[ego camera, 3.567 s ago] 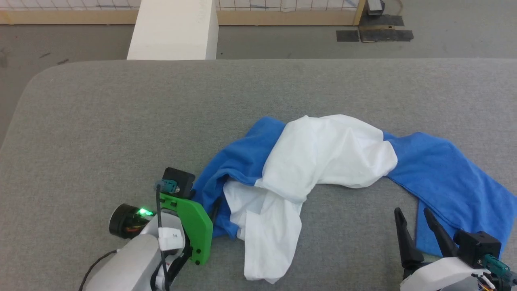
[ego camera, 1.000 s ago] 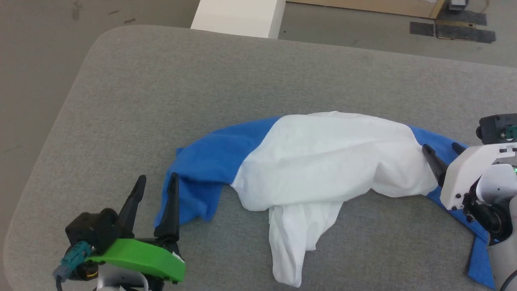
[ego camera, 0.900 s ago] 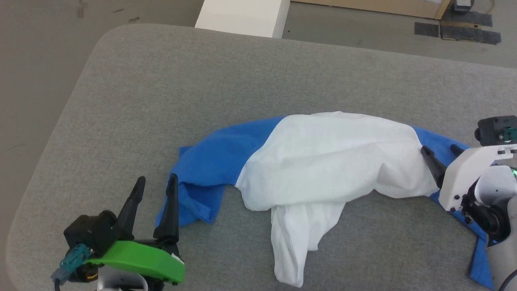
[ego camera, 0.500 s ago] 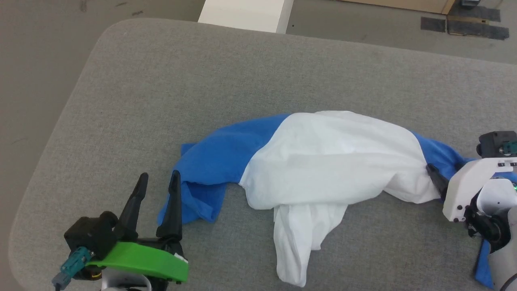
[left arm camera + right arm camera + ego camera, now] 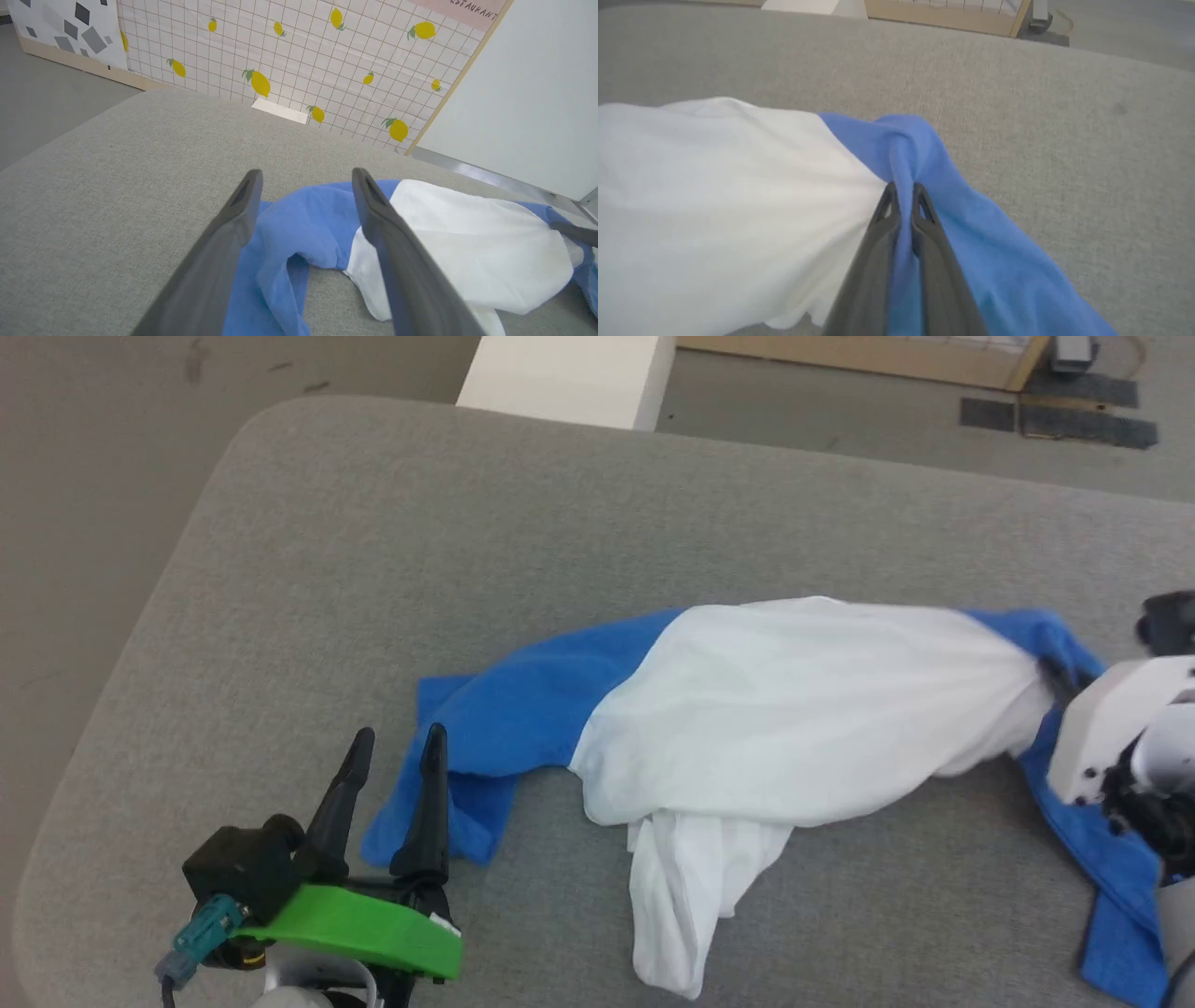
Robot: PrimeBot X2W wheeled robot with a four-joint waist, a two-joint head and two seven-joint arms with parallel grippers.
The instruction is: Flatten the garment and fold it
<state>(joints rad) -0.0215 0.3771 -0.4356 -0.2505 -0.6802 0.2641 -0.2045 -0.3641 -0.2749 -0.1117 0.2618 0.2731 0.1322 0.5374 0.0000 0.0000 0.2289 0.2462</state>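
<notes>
step: flattening, early; no fold started
T-shirt: bunched in a long band across the near-right part of the table, white body in the middle, blue at both ends, a white flap trailing toward the robot
right gripper: clenched on a ridge of blue cloth at the T-shirt's right end, next to the white/blue seam; cloth is pinched between the two fingers and runs down between them
left gripper: released, fingers spread wide, at the blue left end; in the left wrist view the blue cloth lies between and beyond the fingers; well above it, not touching
grasp status: one end held, other end free
next move (judgement): left gripper should go down over the blue edge and pinch it, then both arms draw apart so the band goes taut and lays flat; the pinch should take one layer only, since the cloth is doubled there
after that (judgement): the white flap wants spreading before any fold
risk (judgement): soft cotton, pulling from one end just drags the whole bundle
surface: padded table, grey woven cover, rounded corner at far left
room: grey floor; white block behind the table; wooden frame along the far side; dark mats on the floor; lemon-print wall panel in the left wrist view
</notes>
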